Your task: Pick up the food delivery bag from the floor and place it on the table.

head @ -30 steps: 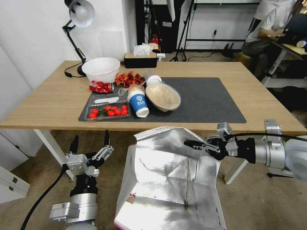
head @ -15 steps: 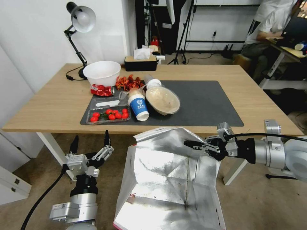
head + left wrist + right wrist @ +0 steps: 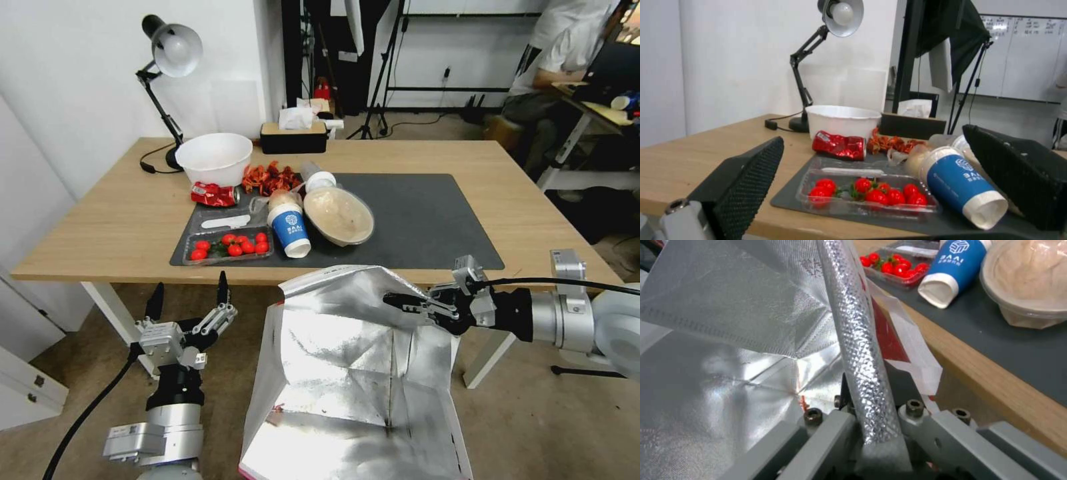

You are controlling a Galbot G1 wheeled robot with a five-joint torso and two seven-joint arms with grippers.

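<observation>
- Lower centre of the head view: the right gripper [image 3: 400, 301] is clamped on the rim of the food delivery bag [image 3: 353, 373], holding its foil mouth level with the surface [image 3: 100, 220] edge.
- Lower left: the left gripper [image 3: 189, 295] waits, fingers apart, leaving the lift to one arm.

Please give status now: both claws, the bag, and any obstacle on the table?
Right claw shut on food delivery bag rim, bag at table edge height. Left claw open, low beside bag. Blue cup, tomato tray crowd near edge.
</observation>
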